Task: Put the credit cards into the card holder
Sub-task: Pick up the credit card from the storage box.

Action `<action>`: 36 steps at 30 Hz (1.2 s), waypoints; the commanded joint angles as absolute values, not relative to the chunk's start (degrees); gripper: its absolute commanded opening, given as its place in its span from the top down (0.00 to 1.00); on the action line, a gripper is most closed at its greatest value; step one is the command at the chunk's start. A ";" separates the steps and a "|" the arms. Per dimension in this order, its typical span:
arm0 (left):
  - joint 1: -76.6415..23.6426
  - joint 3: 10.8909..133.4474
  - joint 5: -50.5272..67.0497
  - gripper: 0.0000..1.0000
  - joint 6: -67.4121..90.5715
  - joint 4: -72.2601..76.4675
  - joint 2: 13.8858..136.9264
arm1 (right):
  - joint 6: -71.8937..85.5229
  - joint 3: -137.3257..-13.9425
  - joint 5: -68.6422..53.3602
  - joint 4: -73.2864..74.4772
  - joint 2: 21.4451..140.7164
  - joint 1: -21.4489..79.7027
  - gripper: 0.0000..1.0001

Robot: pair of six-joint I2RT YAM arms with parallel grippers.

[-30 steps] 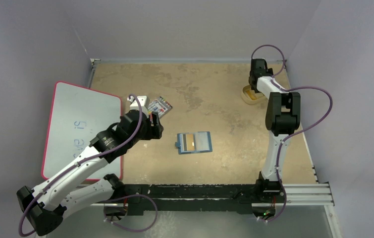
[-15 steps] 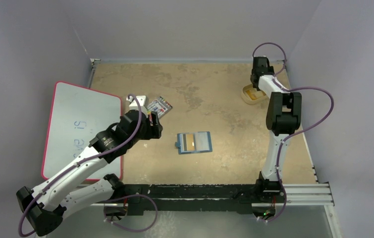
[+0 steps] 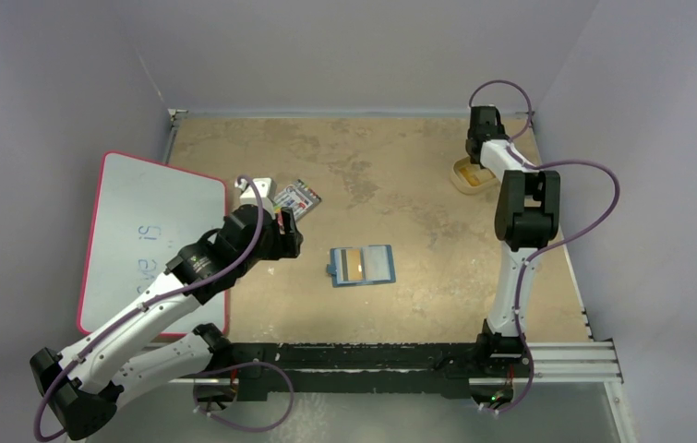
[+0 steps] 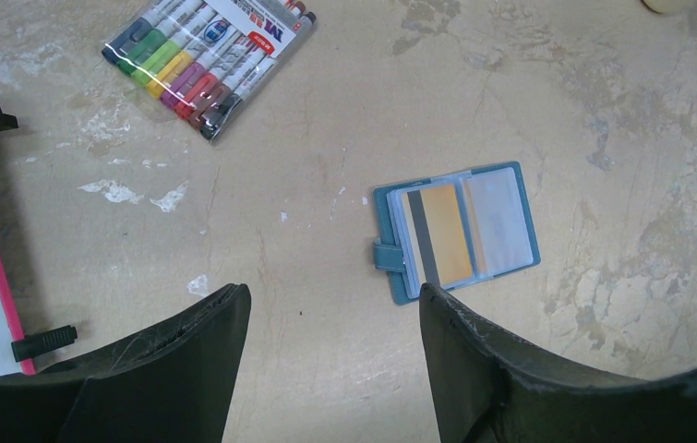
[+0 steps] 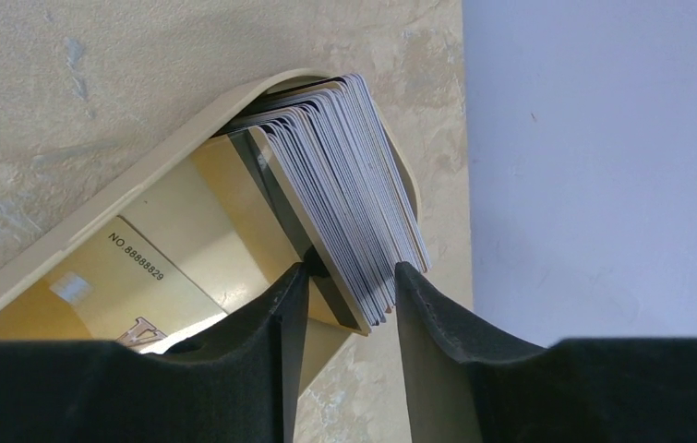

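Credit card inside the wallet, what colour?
Credit card is orange-yellow with a grey stripe; left wrist view.

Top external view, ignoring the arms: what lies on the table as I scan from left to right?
Whiteboard → marker pack → open card holder → tan tray holding the credit cards.

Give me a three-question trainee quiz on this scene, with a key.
1. True or false: the card holder lies closed.
2. The right gripper straddles what? A) the marker pack B) the credit cards stacked in the tray C) the whiteboard
3. Fill in: the left gripper is ____, holding nothing.
Key: 1 false; 2 B; 3 open.
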State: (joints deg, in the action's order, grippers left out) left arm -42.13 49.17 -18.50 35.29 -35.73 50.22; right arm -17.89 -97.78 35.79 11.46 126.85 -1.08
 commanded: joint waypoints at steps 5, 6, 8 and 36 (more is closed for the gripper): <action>-42.21 51.55 -19.51 0.33 34.37 -35.08 49.60 | -18.19 -101.12 35.97 11.66 124.15 -1.50 0.65; -42.26 51.54 -19.51 0.33 34.34 -35.07 49.60 | -18.19 -101.10 35.95 11.69 124.06 -1.54 0.66; -42.24 51.66 -19.51 0.33 34.36 -35.08 49.63 | -18.19 -101.15 35.90 11.69 123.85 -1.51 0.69; -42.21 51.11 -19.16 0.33 35.24 -34.97 50.81 | -4.38 -102.65 16.43 25.60 114.71 -1.07 1.00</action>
State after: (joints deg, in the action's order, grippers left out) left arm -42.13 49.17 -18.48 35.31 -35.75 50.96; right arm -10.24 -100.40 22.55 21.21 121.12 -1.08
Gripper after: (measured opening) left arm 0.667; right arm 0.005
